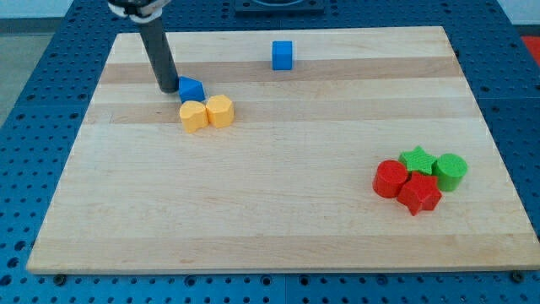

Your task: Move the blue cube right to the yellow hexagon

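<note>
The blue cube sits near the view's top, a little right of the middle, on the wooden board. The yellow hexagon lies at the upper left, touching a yellow heart-shaped block on its left. A second small blue block rests just above the two yellow blocks. My tip is at the upper left, right beside the left side of that small blue block, far to the left of the blue cube.
At the lower right is a cluster: a red cylinder, a red star-like block, a green star and a green cylinder. The board's edges border a blue perforated table.
</note>
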Robot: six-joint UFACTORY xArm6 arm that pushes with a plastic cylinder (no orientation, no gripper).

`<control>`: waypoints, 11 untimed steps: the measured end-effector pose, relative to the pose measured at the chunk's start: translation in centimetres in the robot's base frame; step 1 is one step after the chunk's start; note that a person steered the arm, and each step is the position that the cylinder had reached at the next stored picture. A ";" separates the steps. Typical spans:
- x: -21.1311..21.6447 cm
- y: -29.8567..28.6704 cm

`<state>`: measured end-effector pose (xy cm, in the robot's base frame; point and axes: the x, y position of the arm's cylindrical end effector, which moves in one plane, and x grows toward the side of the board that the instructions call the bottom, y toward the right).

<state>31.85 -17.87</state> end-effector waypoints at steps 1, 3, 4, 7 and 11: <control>-0.3 2.6; 0.5 3.3; 1.5 3.3; -3.0 4.5; -12.1 25.4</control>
<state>19.79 7.55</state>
